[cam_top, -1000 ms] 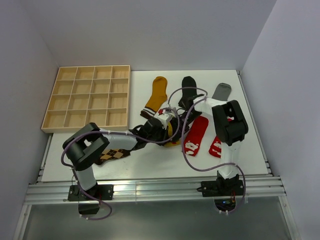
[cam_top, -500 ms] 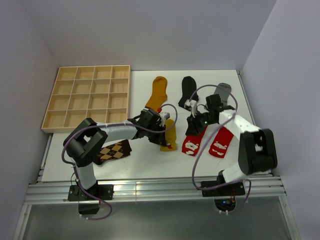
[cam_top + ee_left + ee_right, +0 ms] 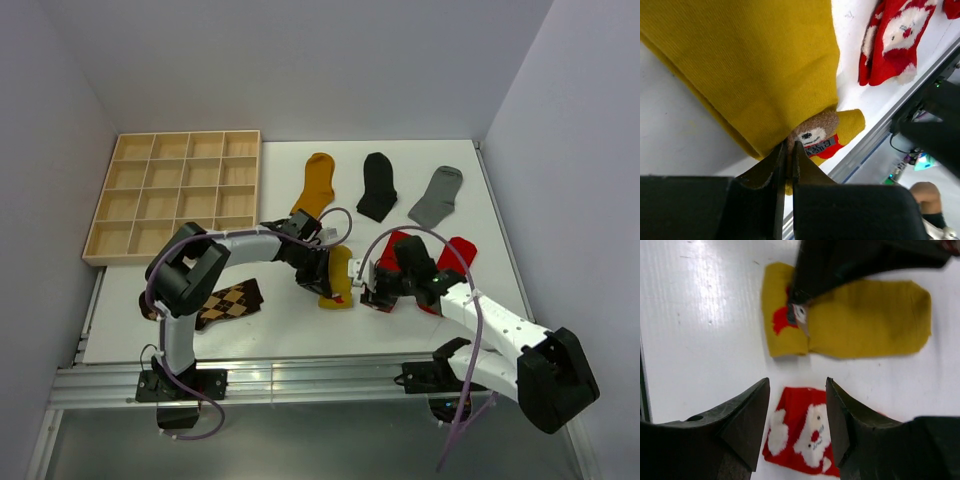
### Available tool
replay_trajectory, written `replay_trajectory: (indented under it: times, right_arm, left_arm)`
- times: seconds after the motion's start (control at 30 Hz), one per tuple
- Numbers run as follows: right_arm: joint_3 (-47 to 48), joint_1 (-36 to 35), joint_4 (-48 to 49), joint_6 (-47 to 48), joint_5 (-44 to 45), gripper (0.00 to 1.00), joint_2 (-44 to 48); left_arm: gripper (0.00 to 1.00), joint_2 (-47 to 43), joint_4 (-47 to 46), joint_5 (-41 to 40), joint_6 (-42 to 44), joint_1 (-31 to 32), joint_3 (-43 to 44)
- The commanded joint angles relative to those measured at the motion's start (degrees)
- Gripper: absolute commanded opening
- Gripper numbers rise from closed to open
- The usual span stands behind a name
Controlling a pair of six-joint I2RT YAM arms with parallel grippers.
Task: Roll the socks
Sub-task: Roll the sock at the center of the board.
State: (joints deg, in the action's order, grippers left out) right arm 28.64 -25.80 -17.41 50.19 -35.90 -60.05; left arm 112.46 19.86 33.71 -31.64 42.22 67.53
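A mustard yellow sock (image 3: pixel 338 275) lies flat mid-table, its end folded over to show a bear print (image 3: pixel 812 135). My left gripper (image 3: pixel 322 268) is shut on that folded edge (image 3: pixel 789 150); in the right wrist view the left gripper's fingers (image 3: pixel 801 310) pinch the yellow sock (image 3: pixel 865 320). My right gripper (image 3: pixel 372 290) hovers open just over the end of a red sock with white print (image 3: pixel 805 440), with nothing between its fingers (image 3: pixel 797 382). A second red sock (image 3: pixel 452 258) lies to the right.
Another mustard sock (image 3: pixel 317 183), a black sock (image 3: pixel 377 185) and a grey sock (image 3: pixel 436 195) lie flat at the back. A brown argyle sock (image 3: pixel 225 303) is near the left arm. The wooden grid tray (image 3: pixel 175 195) stands at the back left.
My right arm has swung away from the yellow sock, up and slightly toward the near side, over the red sock, its jaws wider. The left gripper has kept its pinch on the yellow sock.
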Motion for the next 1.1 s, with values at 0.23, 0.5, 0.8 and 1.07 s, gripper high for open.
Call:
replay_trajectory:
  times: [0.23,0.5,0.8,1.07]
  right_arm:
    - [-2.19,-11.90,9.58,2.45,9.09,0.60,0.38]
    - [-3.42,-16.12,12.13,2.89,11.73,0.58,-3.05]
    - [-3.51,-19.72,15.65,2.72,16.47,0.54,-7.70]
    - [0.44,-20.52,14.16,2.10,18.85,0.48,-12.98]
  left_arm:
    - [0.08,5.39,7.21,-1.28,-2.02,-0.29,3.22]
    - [0.10,6.27,8.62,-1.55,-1.85,-0.82,4.37]
    - [0.11,6.71,8.00,-0.76,-2.20,-1.08,3.93]
    - [0.18,6.98,7.48,0.30,-2.73,-1.35,3.93]
